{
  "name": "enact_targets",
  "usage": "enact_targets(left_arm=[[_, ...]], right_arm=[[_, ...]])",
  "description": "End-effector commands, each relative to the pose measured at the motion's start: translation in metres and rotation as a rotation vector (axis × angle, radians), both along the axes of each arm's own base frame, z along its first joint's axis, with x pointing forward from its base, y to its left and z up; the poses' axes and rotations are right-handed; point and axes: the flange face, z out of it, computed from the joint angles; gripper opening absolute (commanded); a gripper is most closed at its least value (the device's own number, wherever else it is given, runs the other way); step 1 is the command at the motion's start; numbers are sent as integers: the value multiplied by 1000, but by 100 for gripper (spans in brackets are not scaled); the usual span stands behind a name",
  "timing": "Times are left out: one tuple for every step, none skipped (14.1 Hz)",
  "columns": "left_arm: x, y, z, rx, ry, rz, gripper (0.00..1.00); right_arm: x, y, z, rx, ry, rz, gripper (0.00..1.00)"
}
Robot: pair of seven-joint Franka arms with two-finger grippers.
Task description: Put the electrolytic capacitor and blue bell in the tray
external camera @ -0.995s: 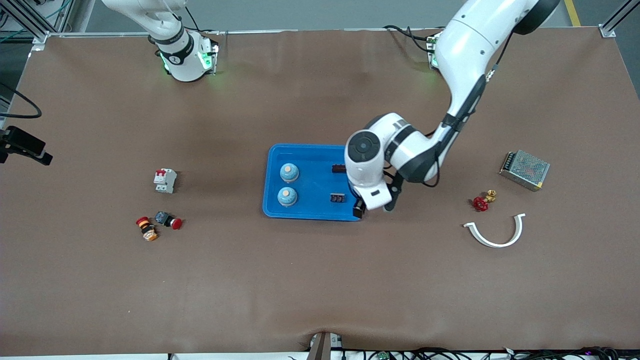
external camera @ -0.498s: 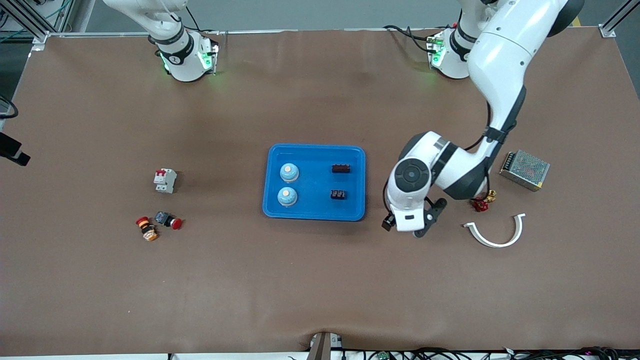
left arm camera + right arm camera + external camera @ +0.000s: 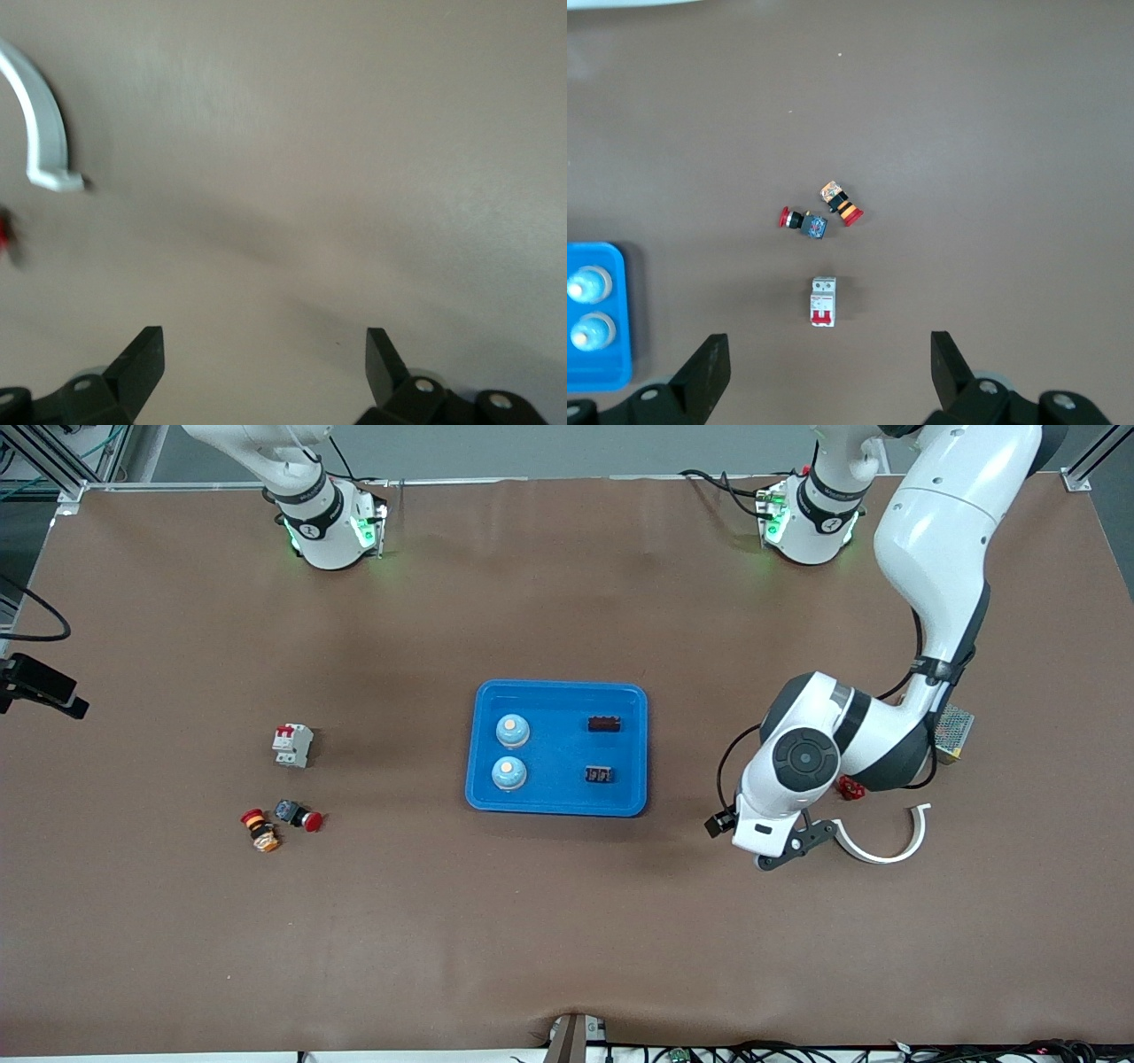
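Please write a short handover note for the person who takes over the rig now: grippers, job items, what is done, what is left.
Left gripper: open, empty, over bare table beside the white curved bracket.
Right gripper: open, empty, high over the circuit breaker; that arm waits.
Tray: holds two blue bells and two small dark components.
Done: as far as can be seen, placing is finished.
Left: confirm the dark parts are the capacitors.

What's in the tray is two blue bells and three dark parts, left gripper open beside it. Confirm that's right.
Not quite. The front view shows only two dark parts in the tray, next to the two blue bells. The left gripper is open, over the table beside the tray.
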Motion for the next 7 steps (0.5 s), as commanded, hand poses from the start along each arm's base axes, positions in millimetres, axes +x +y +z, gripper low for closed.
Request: enact_targets(left_arm=[[3, 22, 30, -7, -17, -52, 100], [5, 33, 47, 2, -38, -55, 100], [10, 55, 64, 1, -47, -54, 100], [7, 60, 81, 5, -38, -104, 100], [5, 82, 99, 12, -17, -116, 100], [1, 96, 119, -1, 0, -129, 100], [-3, 111, 140, -5, 7, -144, 100]], right_arm=[[-9, -5, 3, -11, 2, 52, 100], [-11, -7, 5, -10, 0, 35, 100], [-11, -8, 5, -5, 2, -23, 100], [-11, -6, 5, -2, 4, -60, 100], [-10, -4, 5, -2, -1, -66, 100], [-9, -1, 6, 1, -3, -63, 100], [-10, -1, 6, 4, 1, -61, 100]])
